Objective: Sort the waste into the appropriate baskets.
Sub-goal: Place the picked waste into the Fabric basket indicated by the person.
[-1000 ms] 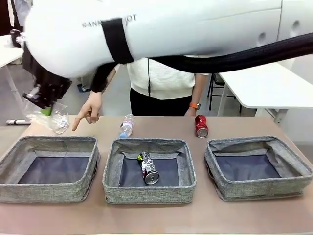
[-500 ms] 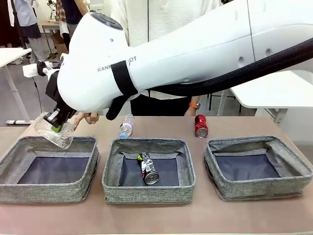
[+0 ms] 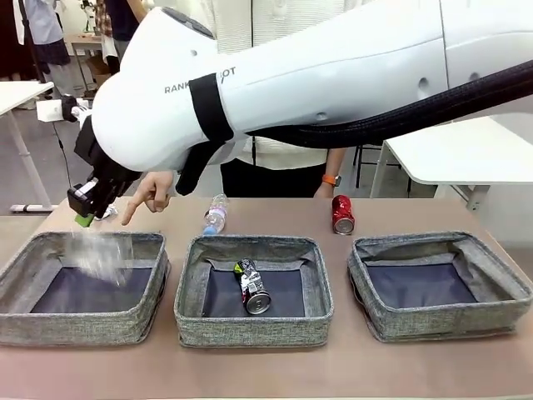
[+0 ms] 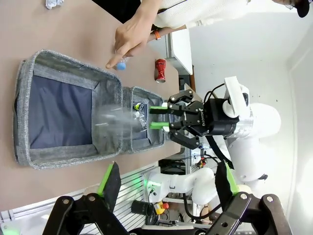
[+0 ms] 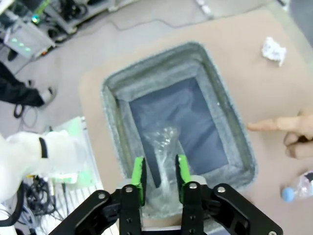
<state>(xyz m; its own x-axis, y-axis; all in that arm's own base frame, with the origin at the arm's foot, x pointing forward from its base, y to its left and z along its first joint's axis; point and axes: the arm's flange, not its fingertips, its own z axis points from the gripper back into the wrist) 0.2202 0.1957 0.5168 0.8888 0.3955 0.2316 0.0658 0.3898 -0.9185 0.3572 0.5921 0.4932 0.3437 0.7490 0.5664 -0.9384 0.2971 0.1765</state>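
Observation:
The clear plastic bag is a blur in mid-air just above the left basket (image 3: 25, 321). It hangs free below my right gripper (image 3: 86, 208), which stands open over that basket's far rim. In the right wrist view the plastic bag (image 5: 164, 147) lies beyond the parted green pads (image 5: 138, 177), over the left basket (image 5: 115, 105). A black-silver can (image 3: 252, 287) lies in the middle basket (image 3: 250, 332). The right basket (image 3: 441, 321) holds nothing. My left gripper (image 4: 167, 178) is open, looking down on the left basket (image 4: 58, 58).
Beyond the baskets lie a clear bottle with a blue cap (image 3: 215, 214) and a red can (image 3: 342, 214). A person's hand (image 3: 150, 193) points down near the left basket's far edge. A white paper wad (image 5: 273, 49) sits on the table past that basket.
My right gripper has opened and let go of the plastic bag, which now drops away from the fingers toward the left basket. The left gripper has stayed open.

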